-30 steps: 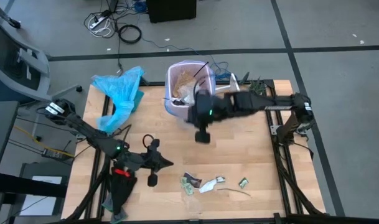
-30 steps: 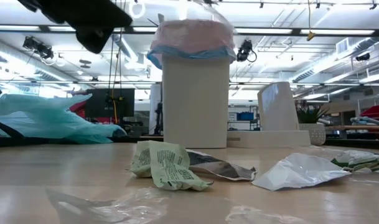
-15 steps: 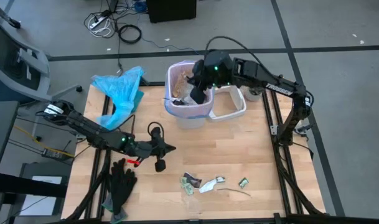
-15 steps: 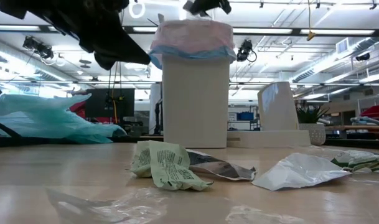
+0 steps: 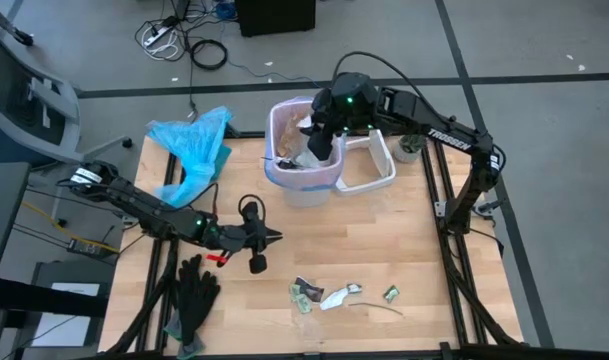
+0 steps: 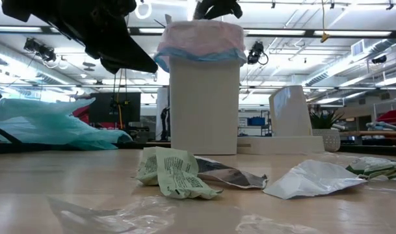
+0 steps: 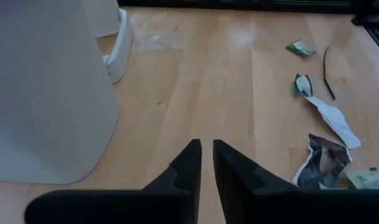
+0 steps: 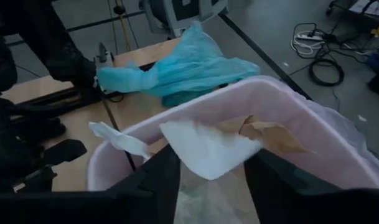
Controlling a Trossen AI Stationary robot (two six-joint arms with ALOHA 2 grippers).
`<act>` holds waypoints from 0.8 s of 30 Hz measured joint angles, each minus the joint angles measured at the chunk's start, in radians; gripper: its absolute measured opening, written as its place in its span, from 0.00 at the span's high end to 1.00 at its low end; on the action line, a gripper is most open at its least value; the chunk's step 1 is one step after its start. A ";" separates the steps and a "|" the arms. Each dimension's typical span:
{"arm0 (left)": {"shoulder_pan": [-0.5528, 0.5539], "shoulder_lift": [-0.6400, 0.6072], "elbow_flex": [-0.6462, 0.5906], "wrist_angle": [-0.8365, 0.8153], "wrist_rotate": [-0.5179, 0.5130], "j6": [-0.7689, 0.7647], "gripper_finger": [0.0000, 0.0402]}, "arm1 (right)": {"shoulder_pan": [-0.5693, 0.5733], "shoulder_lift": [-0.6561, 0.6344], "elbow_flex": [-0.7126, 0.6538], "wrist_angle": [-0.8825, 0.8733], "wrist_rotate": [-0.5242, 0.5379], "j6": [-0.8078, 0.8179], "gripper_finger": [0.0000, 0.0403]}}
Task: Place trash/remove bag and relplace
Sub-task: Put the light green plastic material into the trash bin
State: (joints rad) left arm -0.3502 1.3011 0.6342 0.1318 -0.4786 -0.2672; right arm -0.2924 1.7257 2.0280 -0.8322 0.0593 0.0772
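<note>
A white bin lined with the pale pink bag (image 5: 302, 150) stands at the table's far edge. My right gripper (image 5: 319, 148) hangs over its mouth, open, and in the right wrist view a white scrap (image 8: 208, 152) shows between the fingers, with brown paper (image 8: 270, 134) beside it inside the bag (image 8: 313, 118). More trash lies near the front edge: wrappers and a white scrap (image 5: 324, 293), a green wrapper (image 5: 391, 293) and a thin black utensil (image 7: 327, 63). My left gripper (image 5: 269, 238) hovers over the table's left middle, its fingers (image 7: 206, 149) a narrow slit apart with nothing between them. My right gripper comes at the bin's mouth slanting down from the far right. The white scrap sits between its open fingers over the bag's opening. I cannot tell whether either finger touches the scrap.
A light-blue plastic bag (image 5: 194, 145) lies at the far left corner. Black gloves (image 5: 194, 290) lie at the front left. A white lid (image 5: 369, 165) rests right of the bin, with a small plant pot (image 5: 411, 150) beyond it. Bare wood spans the table's middle.
My right gripper has swung from the table's middle toward the far edge and risen over the bin's mouth. My left gripper has swung a little toward the far edge, uncovering the black gloves.
</note>
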 joint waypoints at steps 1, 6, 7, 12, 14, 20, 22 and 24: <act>0.002 0.000 0.000 0.000 0.000 0.000 0.87 | 0.000 0.000 0.000 0.000 0.000 0.000 0.57; 0.004 0.000 0.000 0.000 0.000 0.001 0.86 | 0.001 -0.003 0.000 -0.009 0.000 0.000 0.49; 0.004 0.000 0.000 0.000 0.000 0.001 0.86 | 0.001 -0.005 0.000 -0.023 0.001 0.000 0.48; 0.004 0.000 0.000 -0.051 0.000 0.000 0.85 | 0.000 -0.041 0.000 -0.151 0.001 0.011 0.44; 0.004 0.000 0.000 -0.063 0.003 -0.012 0.85 | 0.000 -0.069 0.000 -0.242 0.001 0.047 0.44; 0.003 0.000 0.000 -0.061 0.035 -0.016 0.85 | 0.056 -0.156 0.000 -0.532 -0.009 0.222 0.49; 0.003 0.000 0.000 -0.059 0.067 0.043 0.85 | 0.103 -0.182 0.000 -0.603 -0.008 0.272 0.51; 0.003 0.000 0.000 -0.057 0.099 0.111 0.85 | 0.161 -0.205 -0.001 -0.664 0.009 0.332 0.52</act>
State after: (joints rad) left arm -0.3473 1.3014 0.6341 0.0752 -0.3791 -0.1564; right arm -0.1316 1.5203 2.0271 -1.4958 0.0686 0.4090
